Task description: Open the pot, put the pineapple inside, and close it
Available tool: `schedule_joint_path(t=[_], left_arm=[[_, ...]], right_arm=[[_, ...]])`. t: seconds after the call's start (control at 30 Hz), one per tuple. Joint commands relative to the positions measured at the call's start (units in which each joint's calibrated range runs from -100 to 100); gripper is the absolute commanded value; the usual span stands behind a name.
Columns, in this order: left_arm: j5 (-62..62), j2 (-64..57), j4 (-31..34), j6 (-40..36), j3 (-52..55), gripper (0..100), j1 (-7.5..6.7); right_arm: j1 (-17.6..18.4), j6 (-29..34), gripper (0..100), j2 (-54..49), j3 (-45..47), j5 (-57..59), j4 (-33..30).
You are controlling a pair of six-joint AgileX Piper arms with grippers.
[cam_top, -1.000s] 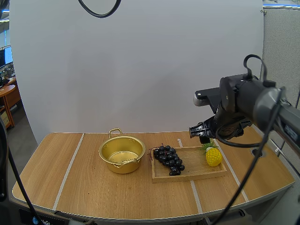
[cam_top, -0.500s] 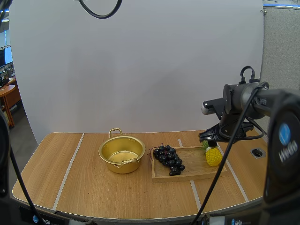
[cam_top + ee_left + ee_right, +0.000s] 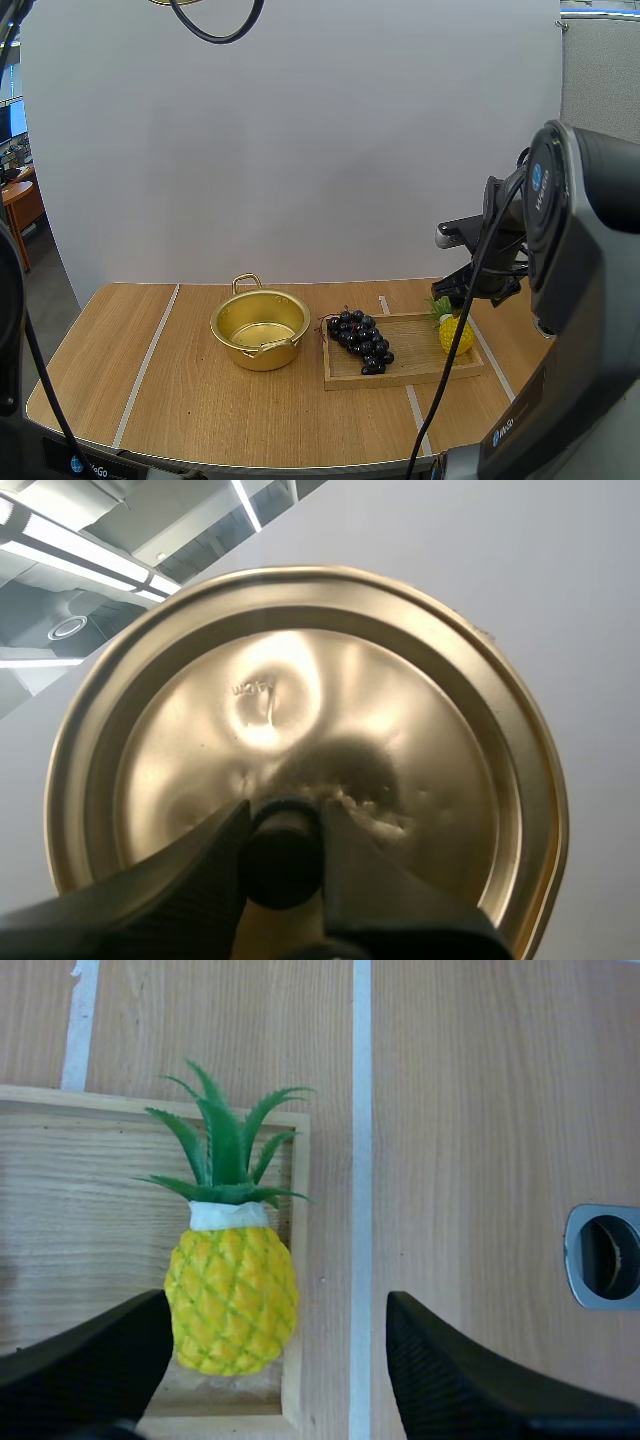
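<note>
One change noted: your right gripper (image 3: 272,1312) has swung in over the wooden tray's (image 3: 400,376) right end, fingers wide apart and empty, straddling the pineapple (image 3: 232,1300) lying there. The pot (image 3: 258,352), just left of the tray, stands uncovered; your left gripper (image 3: 283,818) clamps the lid (image 3: 400,710) by its knob (image 3: 282,862). Opening appears complete; the pickup is judged next.

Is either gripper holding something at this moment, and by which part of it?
The left gripper pinches the golden lid by its black knob. The right gripper is open over the pineapple and holds nothing.
</note>
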Motion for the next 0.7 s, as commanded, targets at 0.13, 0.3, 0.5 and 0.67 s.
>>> schedule_joint_path(t=[0.13,0.3,0.5,0.67], left_arm=[[-1.3,0.2,0.7,-0.1,-0.5,0,-0.11],[-2.4,0.2,0.7,-0.1,-0.5,0,-0.11],[-6.0,0.2,0.7,-0.1,-0.5,0,-0.11],[-10.0,0.2,0.7,-0.1,-0.5,0,-0.11]], right_arm=[[-0.3,-4.4,100,0.5,-0.6,0.3,5.0],[-0.3,-4.6,100,2.2,-0.6,0.6,5.0],[-0.3,-4.6,100,4.7,-0.6,0.0,5.0],[-0.3,-4.8,100,6.6,-0.6,-1.9,5.0]])
